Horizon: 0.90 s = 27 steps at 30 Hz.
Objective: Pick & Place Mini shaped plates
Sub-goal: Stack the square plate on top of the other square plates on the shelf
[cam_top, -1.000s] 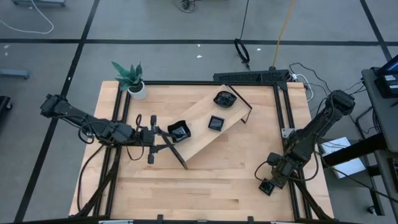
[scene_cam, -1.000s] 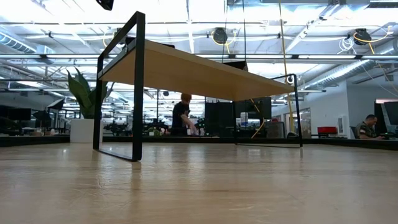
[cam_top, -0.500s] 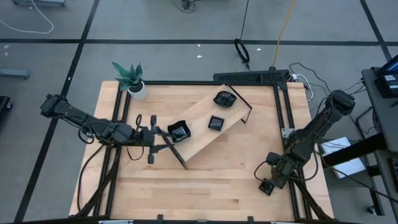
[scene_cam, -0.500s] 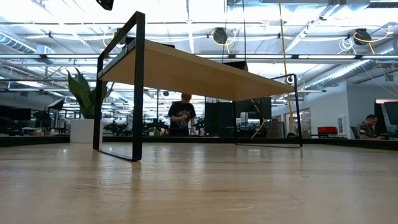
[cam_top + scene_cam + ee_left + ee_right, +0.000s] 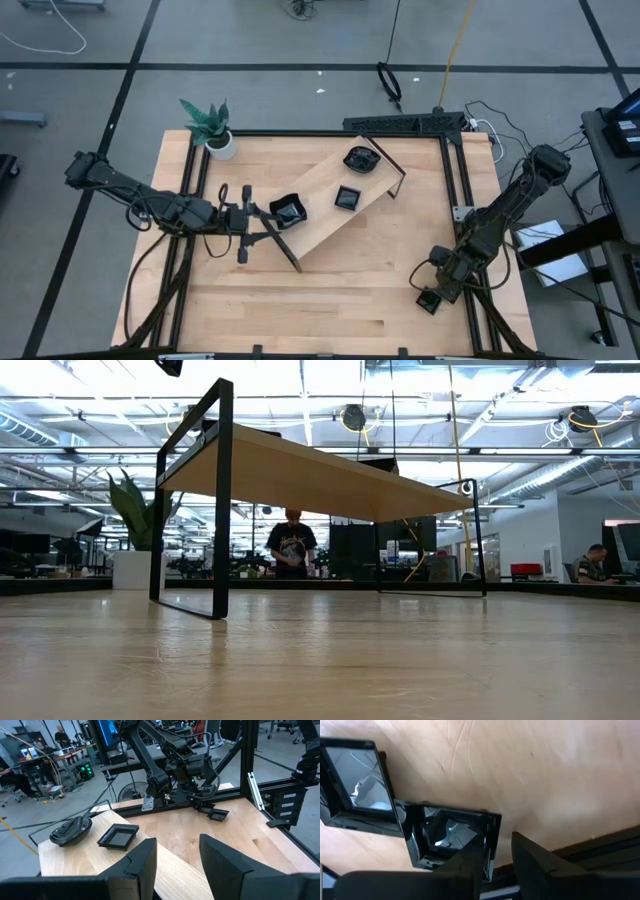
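Note:
Three mini shaped plates lie on the pale wooden tray (image 5: 325, 215): a wavy one (image 5: 361, 159), a square one (image 5: 347, 198) and one at the tray's left end (image 5: 288, 211). My left gripper (image 5: 258, 222) is open at that left end, above the tray top (image 5: 177, 860); the wavy plate (image 5: 71, 830) and the square plate (image 5: 118, 836) lie ahead of it. My right gripper (image 5: 432, 295) is open low over two square plates (image 5: 355, 785) (image 5: 452, 837) at the table's right near corner. Its fingers stand either side of the nearer plate's edge (image 5: 494, 837).
The tray stands raised on its black end rails (image 5: 222, 500), slanting across the table's middle. A potted plant (image 5: 210, 128) stands at the far left corner. Black frame bars (image 5: 455, 200) run along the table's sides. A person (image 5: 292, 545) stands far behind the table.
Neither arm nor any plate has moved. The person in the room beyond the table has shifted a little.

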Motion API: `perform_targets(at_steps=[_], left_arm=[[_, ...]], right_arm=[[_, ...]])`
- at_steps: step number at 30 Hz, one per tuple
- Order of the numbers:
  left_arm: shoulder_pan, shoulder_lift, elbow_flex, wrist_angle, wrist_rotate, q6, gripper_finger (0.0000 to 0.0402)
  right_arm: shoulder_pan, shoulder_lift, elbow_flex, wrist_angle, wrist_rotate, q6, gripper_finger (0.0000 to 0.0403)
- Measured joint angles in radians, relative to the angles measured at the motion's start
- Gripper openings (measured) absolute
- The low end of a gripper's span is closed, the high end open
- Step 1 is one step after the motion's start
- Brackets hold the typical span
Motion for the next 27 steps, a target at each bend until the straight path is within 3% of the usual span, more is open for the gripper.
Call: perform_targets(at_steps=[9, 17, 27], left_arm=[[0.0, 0.0, 0.0, 0.0, 0.0, 0.0, 0.0152], [0.0, 0.0, 0.0, 0.0, 0.0, 0.0, 0.0152], [0.0, 0.0, 0.0, 0.0, 0.0, 0.0, 0.0152]], right_arm=[[0.0, -0.002, 0.0, 0.002, -0.024, 0.002, 0.0007], [0.0, -0.037, 0.0, 0.071, -0.018, -0.002, 0.0002], [-0.012, -0.171, 0.0, 0.184, 0.234, -0.138, 0.0]])
